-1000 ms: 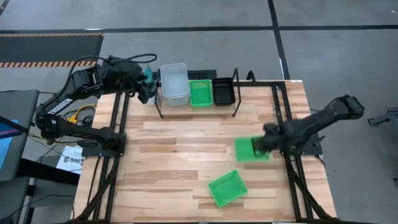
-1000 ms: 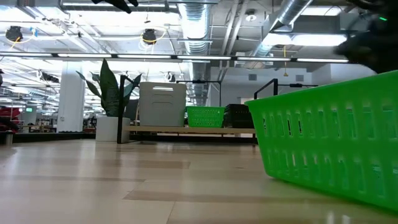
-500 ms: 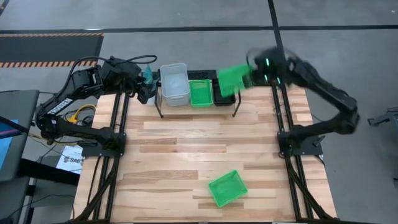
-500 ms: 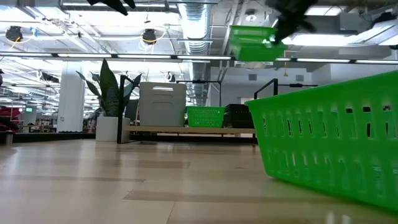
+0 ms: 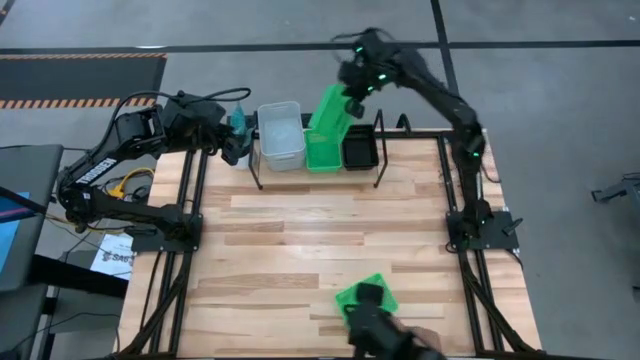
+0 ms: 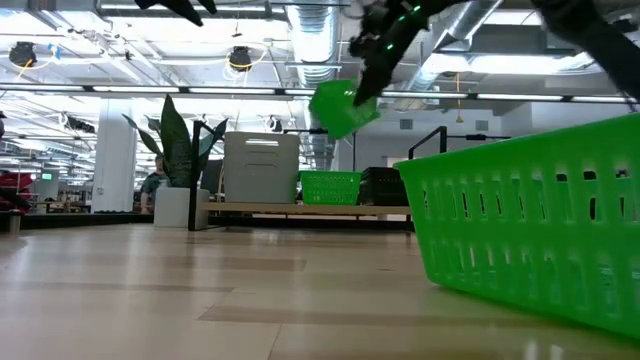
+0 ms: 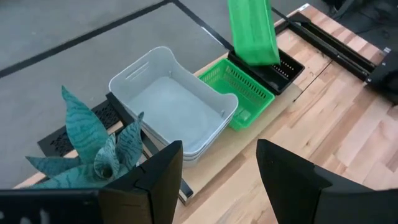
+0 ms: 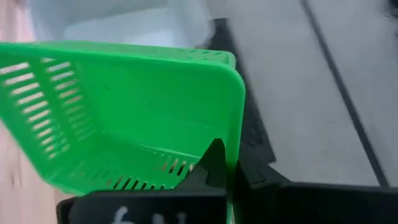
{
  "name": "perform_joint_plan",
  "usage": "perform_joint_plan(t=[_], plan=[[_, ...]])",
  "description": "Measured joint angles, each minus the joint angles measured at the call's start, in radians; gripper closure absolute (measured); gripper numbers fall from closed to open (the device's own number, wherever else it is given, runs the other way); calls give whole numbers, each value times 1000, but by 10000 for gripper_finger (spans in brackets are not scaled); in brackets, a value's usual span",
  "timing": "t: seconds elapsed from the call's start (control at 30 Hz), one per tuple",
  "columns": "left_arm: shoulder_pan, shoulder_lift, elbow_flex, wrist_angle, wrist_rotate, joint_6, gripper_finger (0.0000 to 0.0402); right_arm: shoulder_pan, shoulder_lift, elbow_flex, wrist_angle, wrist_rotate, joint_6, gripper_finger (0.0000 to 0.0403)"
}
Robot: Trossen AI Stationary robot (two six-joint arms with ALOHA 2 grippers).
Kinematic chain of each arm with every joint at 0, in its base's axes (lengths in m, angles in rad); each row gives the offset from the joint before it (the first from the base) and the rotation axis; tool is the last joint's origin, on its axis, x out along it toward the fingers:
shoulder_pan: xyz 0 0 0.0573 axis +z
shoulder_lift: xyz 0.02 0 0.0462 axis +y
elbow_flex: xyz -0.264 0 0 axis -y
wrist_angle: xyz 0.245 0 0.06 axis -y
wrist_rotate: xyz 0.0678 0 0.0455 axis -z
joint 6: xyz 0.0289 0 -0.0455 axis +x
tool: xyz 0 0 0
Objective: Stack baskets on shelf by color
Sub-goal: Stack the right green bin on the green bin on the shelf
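My right gripper (image 5: pixel 352 92) is shut on a bright green basket (image 5: pixel 327 118), carried high over the far edge above the shelf (image 5: pixel 379 160). On the shelf's wooden base (image 7: pixel 205 167) rest stacked grey-white baskets (image 5: pixel 281 135), one green basket (image 5: pixel 323 151) and black baskets (image 5: pixel 360 150). Another green basket (image 5: pixel 366 298) lies flat on the table near the near edge. My left gripper (image 7: pixel 217 180) hangs open beside the teal plant (image 7: pixel 93 146), left of the shelf, touching nothing. My right gripper holds the green basket by the rim of one end wall (image 8: pixel 234 127), close to a corner. One finger (image 8: pixel 213 163) is inside the basket and the other (image 8: pixel 254 172) outside. The basket (image 6: pixel 340 108) is lifted clear and hangs steeply tilted below the fingers, above the shelf's baskets.
A dark blurred shape (image 5: pixel 385 328) reaches in from the table's near edge over the loose green basket. The plant (image 5: pixel 238 122) stands at the shelf's left end. Black frame rails (image 5: pixel 452 190) run along both table sides. The wooden middle (image 5: pixel 300 230) is bare.
My right gripper has lifted the green basket off the table's right side and swung it up and toward the far edge, then left over the shelf. The basket has tipped from flat to steeply tilted. A dark shape has appeared at the near edge.
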Motion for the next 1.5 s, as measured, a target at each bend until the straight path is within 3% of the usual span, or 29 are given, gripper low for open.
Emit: perform_joint_plan(t=[0.23, 0.77, 1.23, 1.5], plan=[[0, 0, 0, -35, -2, -63, 207, 63, 79, -38, -53, 29, -142, 393], [0, 0, 0, -37, -41, -95, 207, 128, 107, -37, 57, 30, -136, 390], [0, 0, 0, -37, -27, -110, 207, 120, 55, -35, 40, 138, -143, 395], [0, 0, 0, -37, -27, -110, 207, 113, 58, -38, -17, 139, -208, 387]])
